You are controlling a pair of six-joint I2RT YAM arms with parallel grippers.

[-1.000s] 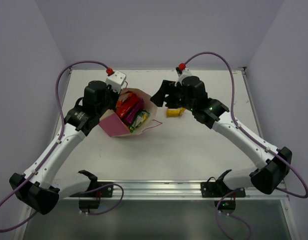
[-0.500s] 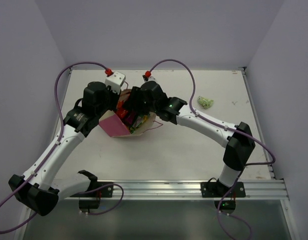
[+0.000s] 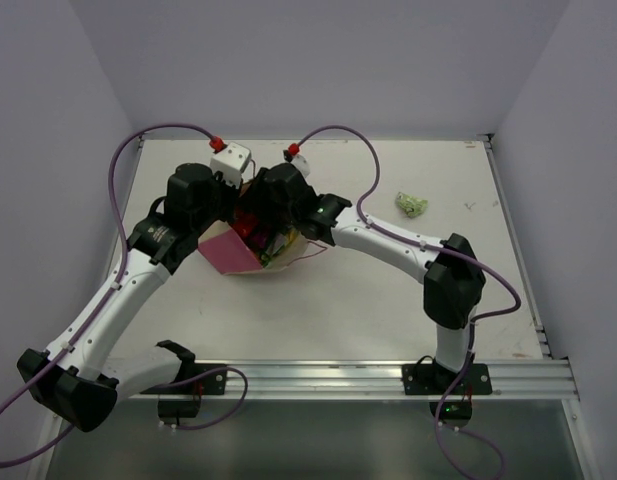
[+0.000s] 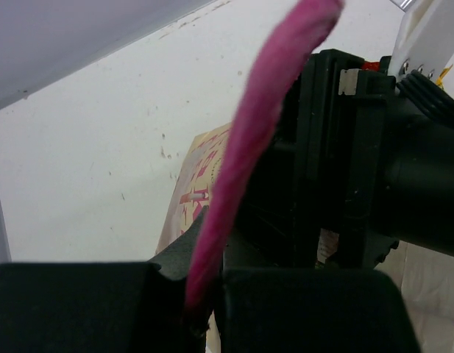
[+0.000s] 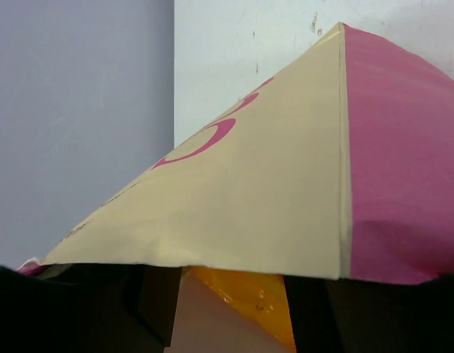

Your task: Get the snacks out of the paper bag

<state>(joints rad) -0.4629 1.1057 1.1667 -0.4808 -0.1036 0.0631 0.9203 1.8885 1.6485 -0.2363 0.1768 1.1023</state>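
Pinching the pink cord handle of the paper bag (image 4: 271,95) tight in the left gripper (image 4: 204,298), propping it tilted and open-mouthed on the table (image 3: 388,290). Reaching deep into that mouth with the right gripper (image 3: 260,212), nosing toward an orange packet (image 5: 249,294) under the beige wall; fingers there about half open and closing. Leaving a pale green piece (image 3: 412,204) lying out, well apart at the far right. Next, probably needing a firm closing on one packet, then lifting clear of the rim without dragging the bag.
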